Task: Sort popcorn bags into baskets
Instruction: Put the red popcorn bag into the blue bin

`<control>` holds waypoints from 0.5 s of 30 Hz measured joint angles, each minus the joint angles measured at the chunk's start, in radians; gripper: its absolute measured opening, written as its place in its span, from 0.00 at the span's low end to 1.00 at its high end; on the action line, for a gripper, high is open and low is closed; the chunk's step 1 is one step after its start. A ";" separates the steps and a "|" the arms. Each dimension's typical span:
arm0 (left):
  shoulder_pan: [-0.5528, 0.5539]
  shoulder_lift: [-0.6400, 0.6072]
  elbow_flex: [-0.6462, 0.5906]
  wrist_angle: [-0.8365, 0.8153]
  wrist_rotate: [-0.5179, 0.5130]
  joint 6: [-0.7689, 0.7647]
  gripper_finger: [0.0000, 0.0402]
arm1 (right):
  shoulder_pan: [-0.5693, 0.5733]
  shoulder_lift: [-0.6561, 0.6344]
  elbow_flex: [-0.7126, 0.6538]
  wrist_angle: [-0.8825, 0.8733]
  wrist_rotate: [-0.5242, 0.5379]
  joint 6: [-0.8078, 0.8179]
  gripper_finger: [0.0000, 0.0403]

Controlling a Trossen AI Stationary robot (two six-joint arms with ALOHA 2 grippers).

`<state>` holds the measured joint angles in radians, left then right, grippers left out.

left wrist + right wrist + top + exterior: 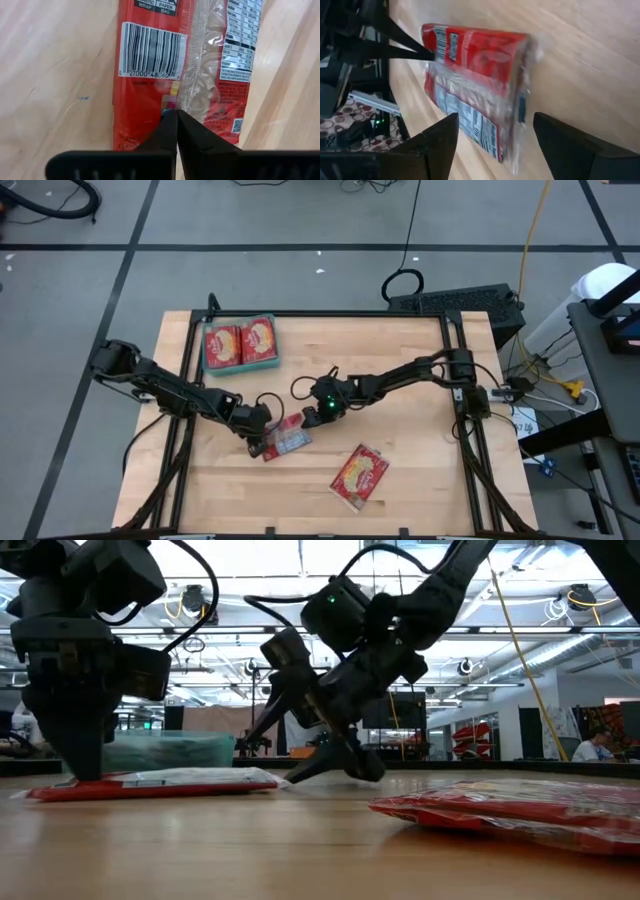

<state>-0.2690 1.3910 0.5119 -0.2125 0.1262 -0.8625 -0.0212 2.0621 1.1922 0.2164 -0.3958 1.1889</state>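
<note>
A red popcorn bag (288, 442) lies flat at mid-table, barcode and label side up (150, 75). My left gripper (262, 445) stands shut over the bag's left end, tips down on it (176, 114). My right gripper (308, 418) is open at the bag's far right end; its fingers (492, 135) stand apart on either side of that end, and I cannot tell whether they touch it. A second popcorn bag (360, 477) lies flat, picture side up, near the front edge. The teal basket (276, 345) at the far left holds two bags (240, 343). My left gripper sets its shut fingertips (172, 125) on the bag's back face at the centre seam (176, 102), near the bag's left end. The fingers come from above, slanting down from the table's left. The bag lies flat on the table. Whether any wrap is caught between the tips, I cannot tell.
Bare wood lies to the right of the bags and between them and the basket (170, 750). The table's black frame rails (455, 380) run along its edges. A keyboard (470, 302) sits off the table's right side, towards the front.
</note>
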 joint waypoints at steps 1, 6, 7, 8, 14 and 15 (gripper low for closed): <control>0.000 0.001 -0.001 0.009 -0.004 0.000 0.01 | 0.000 0.008 0.000 0.006 0.000 -0.003 0.63; 0.000 0.002 -0.002 0.029 -0.028 0.004 0.04 | 0.015 0.043 0.002 0.142 -0.001 -0.020 0.61; 0.000 0.002 -0.002 0.029 -0.028 0.005 0.05 | 0.017 0.044 0.000 0.159 0.004 -0.022 0.60; 0.000 0.002 -0.002 0.031 -0.028 0.012 0.06 | 0.019 0.045 0.000 0.171 0.010 -0.024 0.58; 0.016 0.002 -0.002 0.032 -0.026 0.077 0.03 | 0.021 0.042 -0.002 0.199 0.074 -0.034 0.33; 0.023 0.002 -0.002 0.034 -0.020 0.085 0.02 | 0.018 0.043 -0.002 0.203 0.078 -0.035 0.27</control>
<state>-0.2456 1.3926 0.5098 -0.1784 0.1058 -0.7778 -0.0036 2.1048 1.1904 0.4194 -0.3176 1.1543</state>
